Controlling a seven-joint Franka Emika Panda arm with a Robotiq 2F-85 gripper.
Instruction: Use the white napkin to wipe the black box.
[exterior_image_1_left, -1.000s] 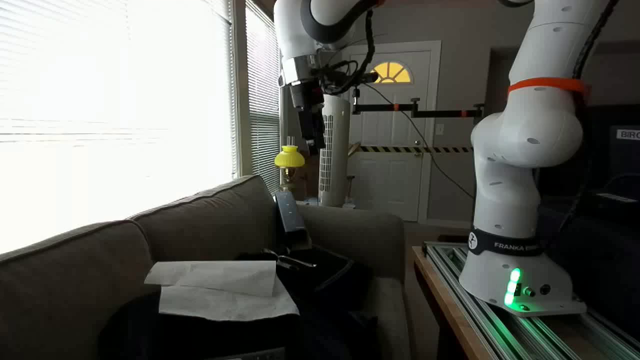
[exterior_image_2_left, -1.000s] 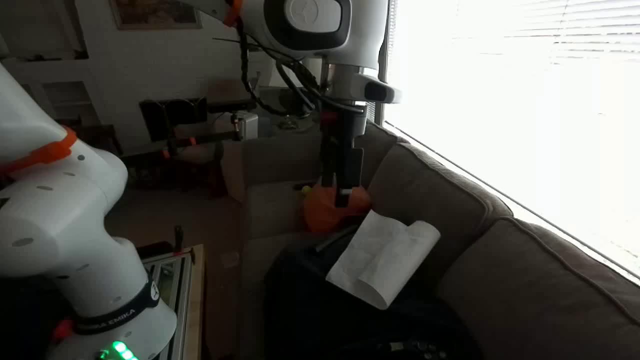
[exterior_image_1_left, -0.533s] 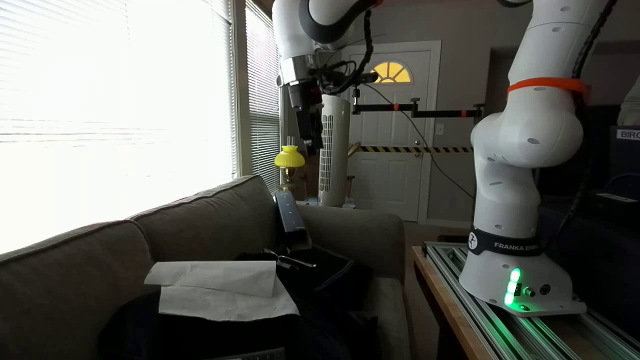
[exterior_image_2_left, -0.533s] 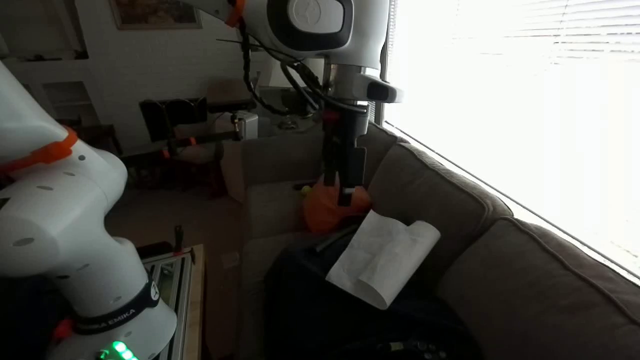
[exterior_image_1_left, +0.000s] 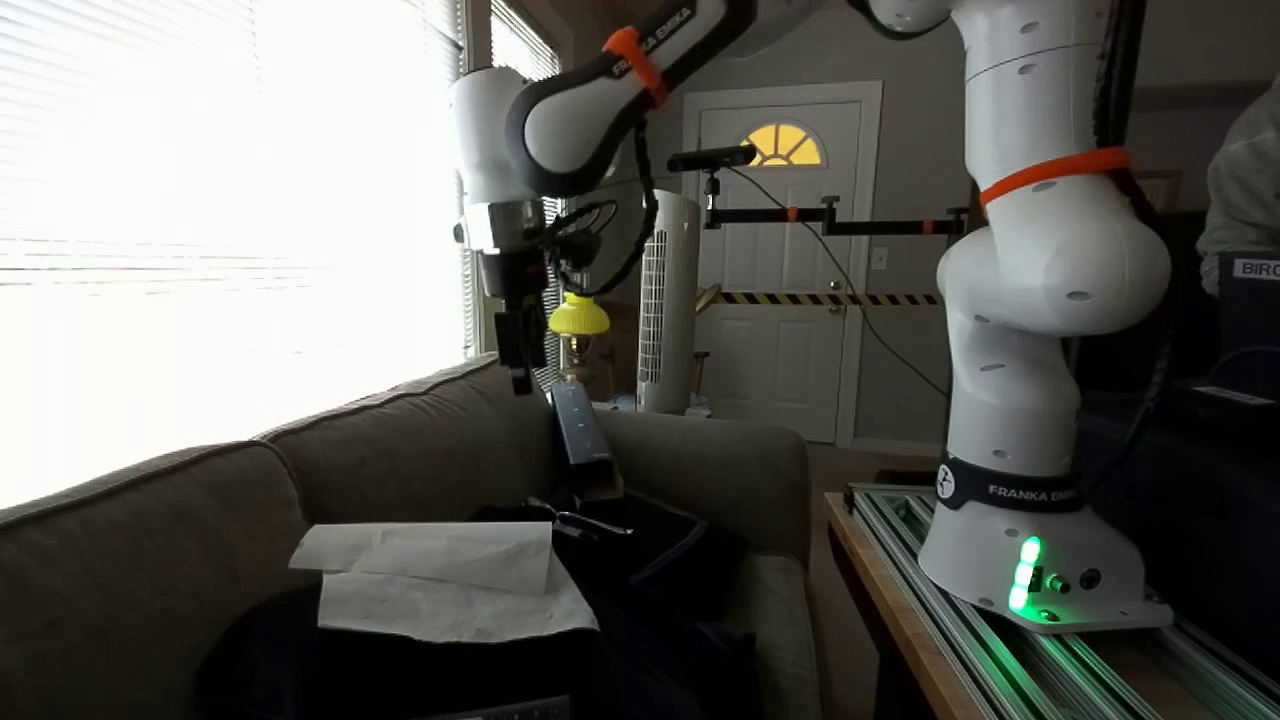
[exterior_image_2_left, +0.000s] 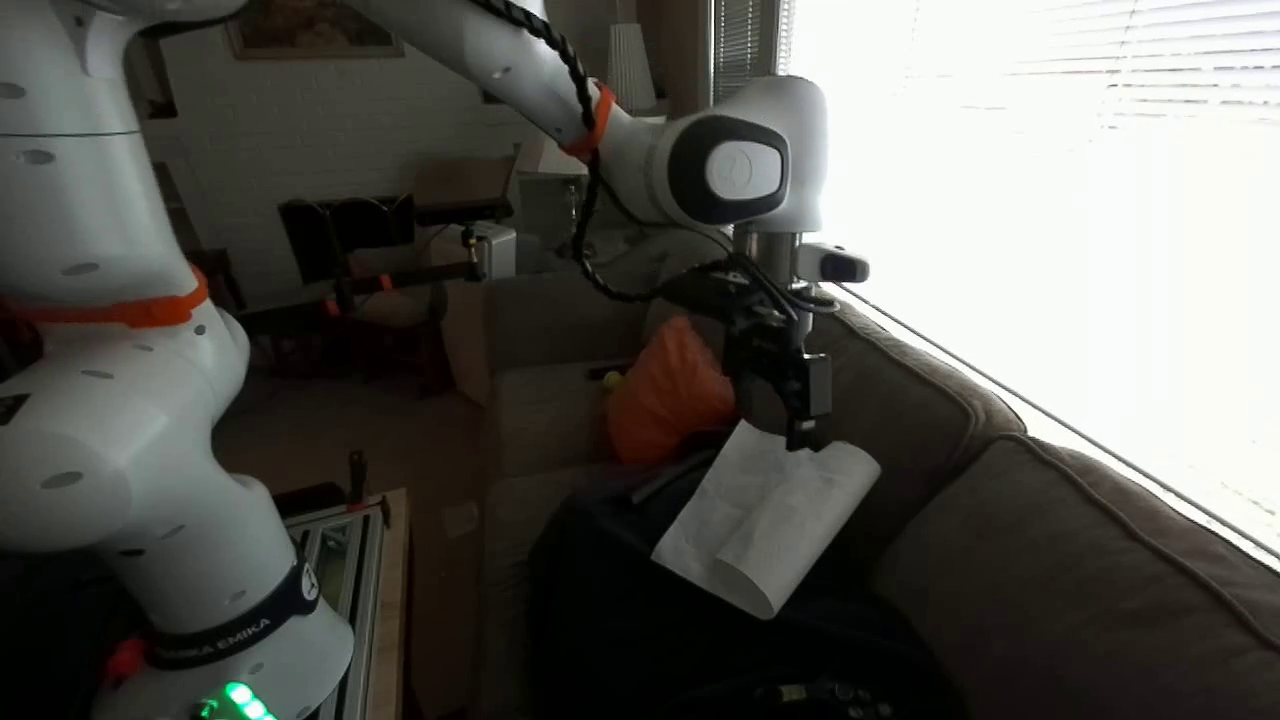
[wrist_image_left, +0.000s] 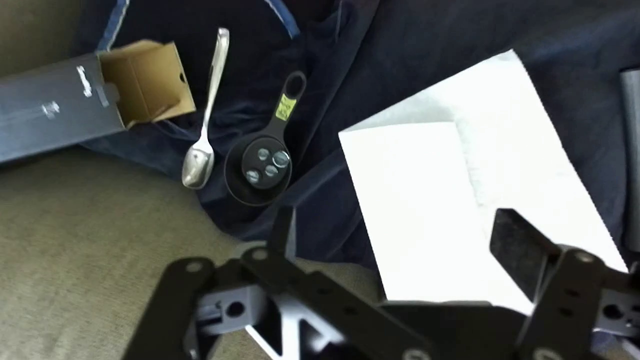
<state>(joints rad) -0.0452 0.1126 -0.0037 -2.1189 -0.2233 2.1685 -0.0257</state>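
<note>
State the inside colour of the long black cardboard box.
The long black cardboard box is light brown inside; the wrist view shows this best.

Folded napkin (wrist_image_left: 420, 205)—open black box (wrist_image_left: 57, 112)

Rumpled dark blue cloth (wrist_image_left: 320, 187) lies across the sofa (exterior_image_1_left: 430, 440).
</note>
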